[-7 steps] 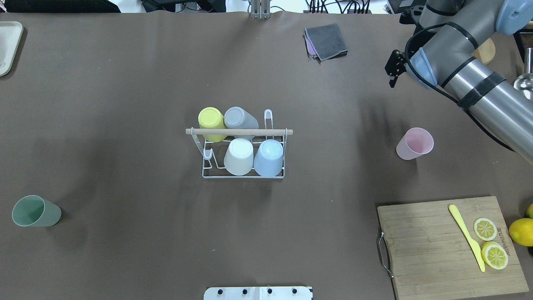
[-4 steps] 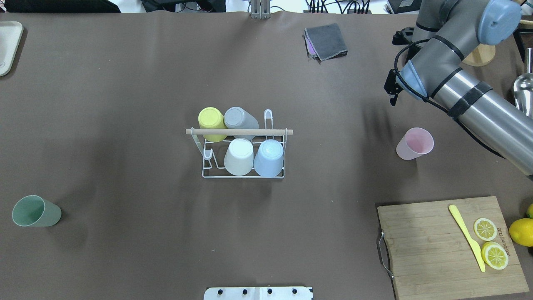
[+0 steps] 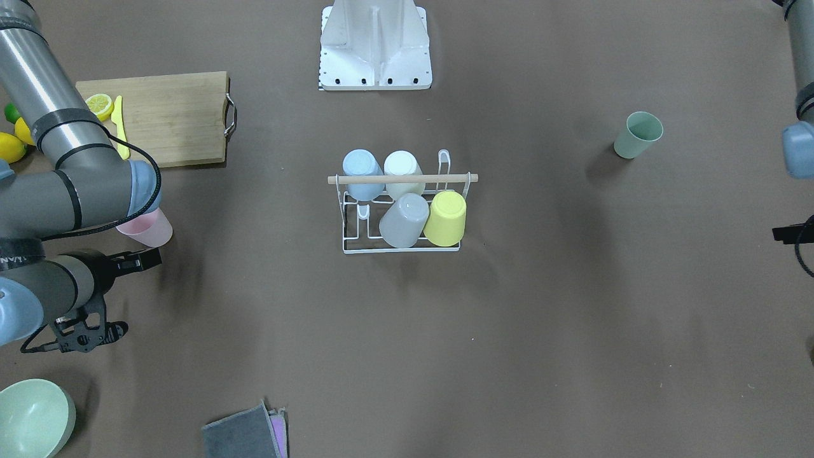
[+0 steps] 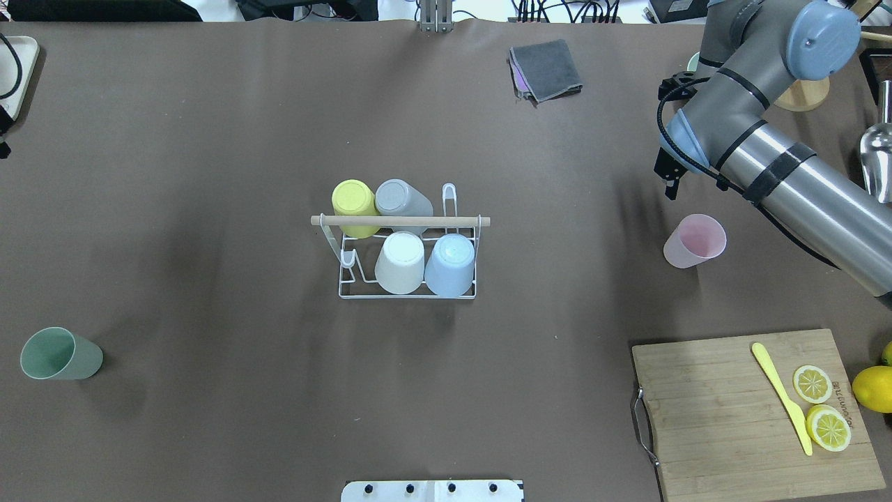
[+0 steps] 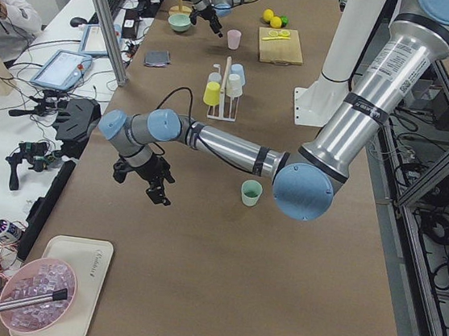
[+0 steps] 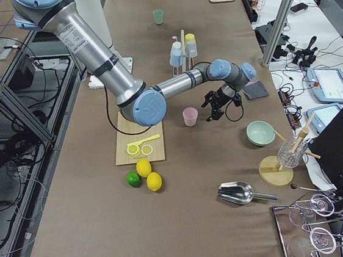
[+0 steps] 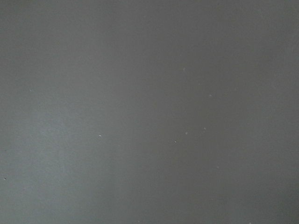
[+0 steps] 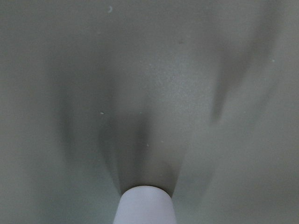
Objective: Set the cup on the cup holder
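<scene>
The white wire cup holder (image 4: 401,221) stands mid-table with yellow, grey, white and blue cups upside down on its pegs. A pink cup (image 4: 693,240) stands at the right, and a green cup (image 4: 59,353) at the near left. My right gripper (image 4: 669,185) hangs just beyond the pink cup without touching it. In the exterior right view its fingers (image 6: 209,116) stand apart with nothing between them. The pink cup's base and side show at the bottom of the right wrist view. My left gripper (image 5: 145,187) hovers over bare table at the far left; it is open and empty.
A wooden cutting board (image 4: 739,411) with a yellow knife and lemon slices lies near right, with whole lemons (image 4: 871,387) beside it. A folded grey cloth (image 4: 546,68) lies far centre-right. A green bowl (image 3: 32,416) and a tray (image 4: 14,77) sit at the far corners.
My right arm has swung in and its gripper has come nearer to the pink cup. A bit of the left arm now shows at the overhead view's left edge. The cups have not moved.
</scene>
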Robot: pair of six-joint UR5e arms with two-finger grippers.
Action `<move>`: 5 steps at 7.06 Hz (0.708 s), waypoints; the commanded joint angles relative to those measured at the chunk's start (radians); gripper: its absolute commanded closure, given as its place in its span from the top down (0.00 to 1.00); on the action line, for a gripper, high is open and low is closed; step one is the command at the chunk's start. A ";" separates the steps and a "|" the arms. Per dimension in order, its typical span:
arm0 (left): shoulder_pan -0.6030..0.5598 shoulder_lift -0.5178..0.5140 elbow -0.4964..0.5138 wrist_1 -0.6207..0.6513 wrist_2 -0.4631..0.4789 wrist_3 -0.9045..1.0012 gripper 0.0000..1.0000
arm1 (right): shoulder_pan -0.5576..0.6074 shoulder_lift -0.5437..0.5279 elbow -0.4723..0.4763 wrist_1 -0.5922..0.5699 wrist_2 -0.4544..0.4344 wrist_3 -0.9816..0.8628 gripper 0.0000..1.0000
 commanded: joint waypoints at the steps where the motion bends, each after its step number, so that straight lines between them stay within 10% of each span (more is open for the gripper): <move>1: 0.018 -0.043 0.000 0.142 -0.002 0.108 0.97 | -0.004 0.029 -0.072 -0.020 0.037 -0.035 1.00; 5: 0.143 -0.051 -0.008 0.233 -0.055 0.168 0.97 | -0.047 0.032 -0.088 -0.097 0.052 -0.037 0.97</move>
